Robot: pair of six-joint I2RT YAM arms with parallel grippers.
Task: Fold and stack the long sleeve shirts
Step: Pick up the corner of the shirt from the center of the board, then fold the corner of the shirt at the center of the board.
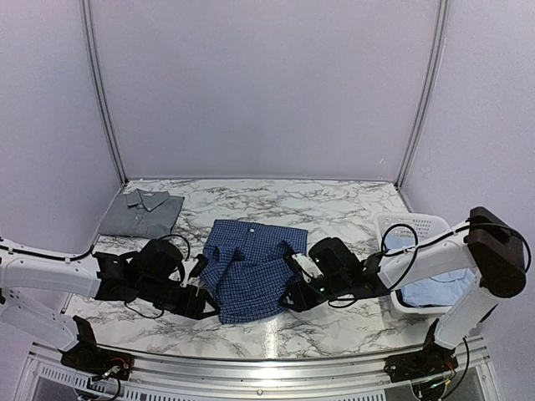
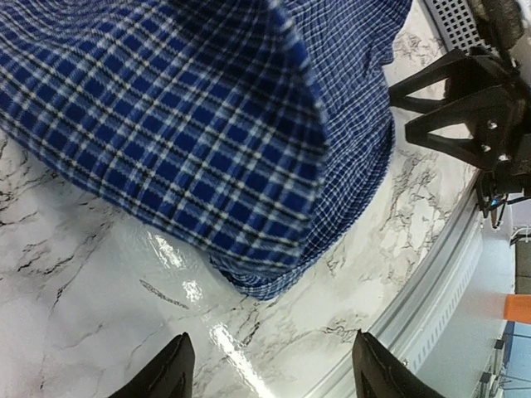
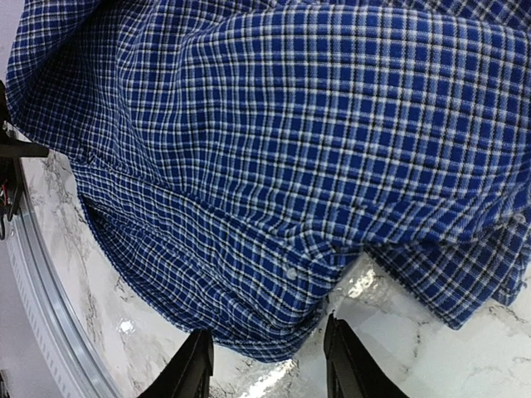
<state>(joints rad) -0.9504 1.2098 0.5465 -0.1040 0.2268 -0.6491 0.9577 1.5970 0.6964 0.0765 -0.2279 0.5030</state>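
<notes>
Folding dark blue checked shirt (image 1: pixel 247 267): left gripper (image 2: pixel 270 373), right gripper (image 3: pixel 267 365) gape empty, hem (image 3: pixel 274 332) just ahead of each; next move likely needs both clamping that hem.

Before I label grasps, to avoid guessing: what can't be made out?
Light blue shirt: top view, mostly hidden by basket wall and right arm.
Right gripper: right wrist view, bottom edge cuts fingers; touching checked shirt or not, unclear.
Grey shirt: top view, too small for detail.
</notes>
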